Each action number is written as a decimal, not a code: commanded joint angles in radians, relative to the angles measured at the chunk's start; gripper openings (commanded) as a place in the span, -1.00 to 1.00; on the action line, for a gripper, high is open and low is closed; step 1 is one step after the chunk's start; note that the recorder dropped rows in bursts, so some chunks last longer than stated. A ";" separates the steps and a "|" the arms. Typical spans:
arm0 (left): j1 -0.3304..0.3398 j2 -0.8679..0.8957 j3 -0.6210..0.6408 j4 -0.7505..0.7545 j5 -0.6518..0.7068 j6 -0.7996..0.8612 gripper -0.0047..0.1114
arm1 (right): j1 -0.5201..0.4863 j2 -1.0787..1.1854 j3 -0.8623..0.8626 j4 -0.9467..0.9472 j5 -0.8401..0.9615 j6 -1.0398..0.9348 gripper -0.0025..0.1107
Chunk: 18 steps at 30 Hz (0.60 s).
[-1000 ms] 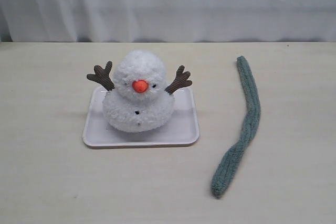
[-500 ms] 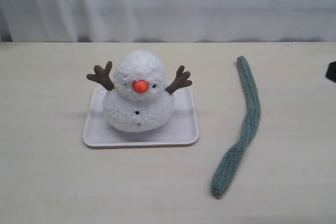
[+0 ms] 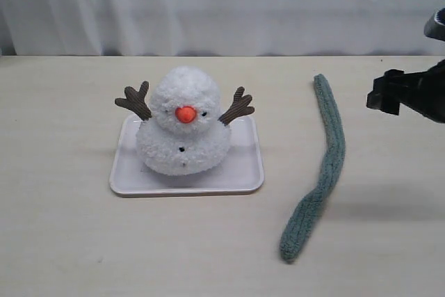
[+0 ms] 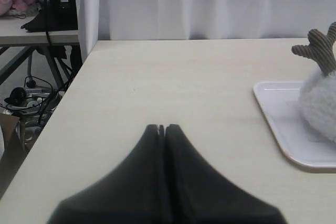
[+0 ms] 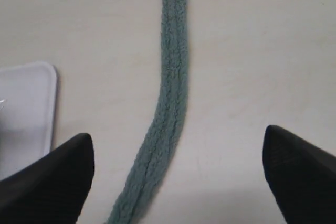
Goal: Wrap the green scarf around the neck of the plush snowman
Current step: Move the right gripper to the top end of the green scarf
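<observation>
Pale wood-look table [image 3: 69, 255], white curtain [image 3: 222, 5] behind it. Nearest in the exterior view, lower right of centre, is one rounded end of the green scarf [image 3: 327, 165]. It lies flat and untwisted, bending gently as it runs up the frame to its far end at upper right of centre. It is laid out full length and well apart from everything else, probably so that either end is free to pinch.

Left of centre, mid-frame, is a white tray [image 3: 132, 182] with the plush snowman [image 3: 183, 133] sitting upright on it, nose toward the camera and twig arms raised. The neck crease is bare, with no scarf on it yet, so the task looks barely begun. The tray probably keeps the toy at a fixed spot. The raised arms leave the neck reachable from both sides.

At the right edge, upper part of the exterior view, the right arm reaches in over the table. The right gripper [image 5: 177, 136] hangs to the right of the scarf with its jaws spread wide. The strip lies to the left of the two fingers without touching either, and nothing is held. That pose looks like lining up to come down on the scarf.

The left gripper [image 4: 161, 127] has its jaws pressed together and holds nothing. It sits well above bare table beside the tray's edge, out of the exterior view and likely parked clear of the work.
</observation>
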 commanded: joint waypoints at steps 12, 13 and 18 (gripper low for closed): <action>0.000 -0.003 0.003 -0.003 -0.012 0.000 -0.92 | -0.002 0.564 -0.477 0.001 -0.026 -0.087 0.47; 0.000 -0.003 0.003 -0.003 -0.012 0.000 -0.92 | -0.002 0.598 -0.509 0.001 -0.026 -0.087 0.47; 0.000 -0.003 0.003 -0.003 -0.012 0.000 -0.92 | -0.002 0.738 -0.641 0.001 -0.015 -0.092 0.47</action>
